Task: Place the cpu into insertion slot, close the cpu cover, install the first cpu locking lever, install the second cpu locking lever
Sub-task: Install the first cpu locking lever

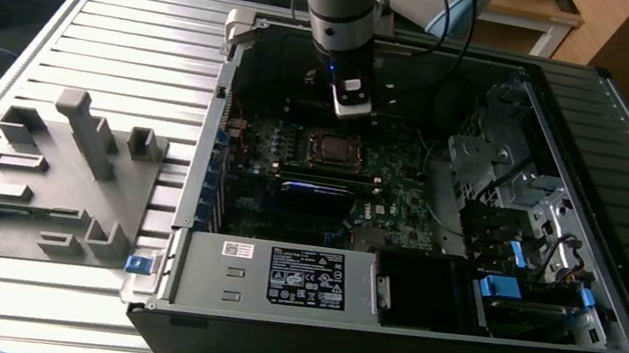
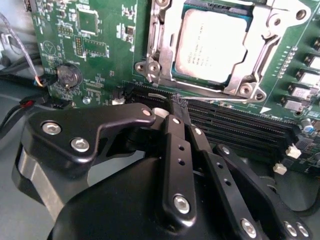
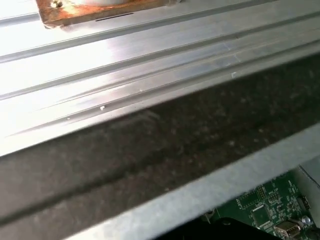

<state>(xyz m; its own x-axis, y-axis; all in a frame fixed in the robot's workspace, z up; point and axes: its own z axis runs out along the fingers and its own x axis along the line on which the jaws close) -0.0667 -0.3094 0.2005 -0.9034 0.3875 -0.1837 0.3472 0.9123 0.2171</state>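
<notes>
Your gripper [image 2: 179, 104], built of matte black links with bright screw heads, hangs inside an open computer case [image 1: 268, 344] just beside the socket. The jaws are drawn together and grip nothing.

The cpu [image 2: 212, 47] is in the insertion slot. It is a flat square chip with a dull silver-grey metal top, lying face up and level on the glossy green motherboard [image 2: 100, 50]. Being square, it has no long axis. Its edges line up with the socket, one side running parallel to the ribbed black memory slots [image 2: 240, 125] between it and the gripper.

The cpu cover [image 2: 165, 40], a thin shiny silver frame plate, lies flat around the chip, its square opening showing the metal top. One edge of the socket is cut off in the second wrist view, and you cannot tell from here whether the locking levers are latched.

In the exterior view, the arm's lower end hides part of the case behind the socket. The case sits on a ribbed aluminium bench [image 1: 126, 33], next to a grey moulded fixture tray [image 1: 46, 187].
</notes>
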